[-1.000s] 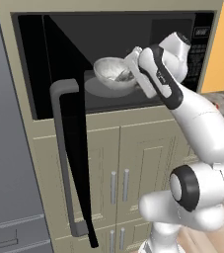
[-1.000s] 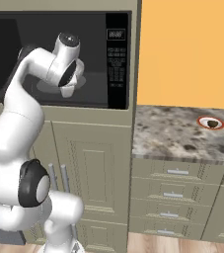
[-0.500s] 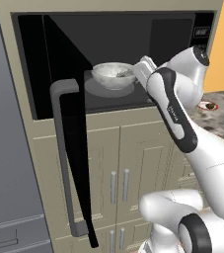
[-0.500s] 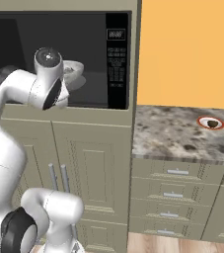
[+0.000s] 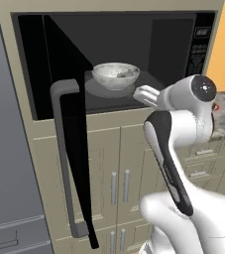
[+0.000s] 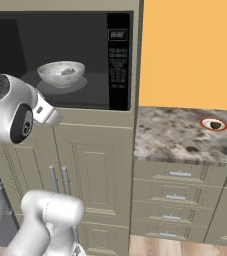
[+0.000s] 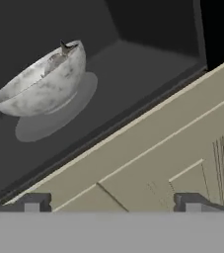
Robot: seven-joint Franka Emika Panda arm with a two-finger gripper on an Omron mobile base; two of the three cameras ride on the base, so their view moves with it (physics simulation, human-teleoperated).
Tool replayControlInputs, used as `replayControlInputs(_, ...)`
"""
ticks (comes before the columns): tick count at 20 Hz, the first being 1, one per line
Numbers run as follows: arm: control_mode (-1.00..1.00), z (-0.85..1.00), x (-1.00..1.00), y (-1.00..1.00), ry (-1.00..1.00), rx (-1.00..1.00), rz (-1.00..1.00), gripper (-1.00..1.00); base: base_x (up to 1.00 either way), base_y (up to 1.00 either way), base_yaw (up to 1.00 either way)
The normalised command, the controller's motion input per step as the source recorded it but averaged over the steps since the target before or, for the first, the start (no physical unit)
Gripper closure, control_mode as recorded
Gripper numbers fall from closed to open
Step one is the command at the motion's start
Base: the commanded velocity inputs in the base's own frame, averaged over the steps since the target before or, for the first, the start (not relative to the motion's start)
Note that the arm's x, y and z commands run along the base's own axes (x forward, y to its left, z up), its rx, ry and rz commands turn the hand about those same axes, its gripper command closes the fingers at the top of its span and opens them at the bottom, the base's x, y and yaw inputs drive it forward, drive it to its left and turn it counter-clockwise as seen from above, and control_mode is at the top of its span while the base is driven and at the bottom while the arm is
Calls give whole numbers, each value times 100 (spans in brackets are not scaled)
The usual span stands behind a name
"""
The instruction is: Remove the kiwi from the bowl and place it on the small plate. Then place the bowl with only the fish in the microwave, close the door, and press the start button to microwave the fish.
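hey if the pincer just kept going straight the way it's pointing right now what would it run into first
Probably the beige cabinet face just below the microwave opening. The open pincer aims at that panel; the bowl sits off to one side inside. Depth is hard to judge.

The bowl [image 5: 115, 75] sits on the microwave [image 5: 173, 44] floor; right of the microwave, the small plate [image 6: 213, 124] rests on the speckled counter [image 6: 175, 137].
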Motion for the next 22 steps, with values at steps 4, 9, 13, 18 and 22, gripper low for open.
replayControlInputs(4, -100, -37, -59, 0, 0, -69, 0, -100, 0, 0, 0)
replayControlInputs(9, -100, -14, -53, 0, -3, -59, 0, -100, 0, 0, 0)
replayControlInputs(13, -100, 0, -14, -3, 0, -50, 0, -100, 0, 0, 0)
replayControlInputs(18, -100, 2, 20, -43, 0, -42, 2, -100, 0, 0, 0)
replayControlInputs(22, -100, 2, 5, -20, -20, -37, 2, -100, 0, 0, 0)
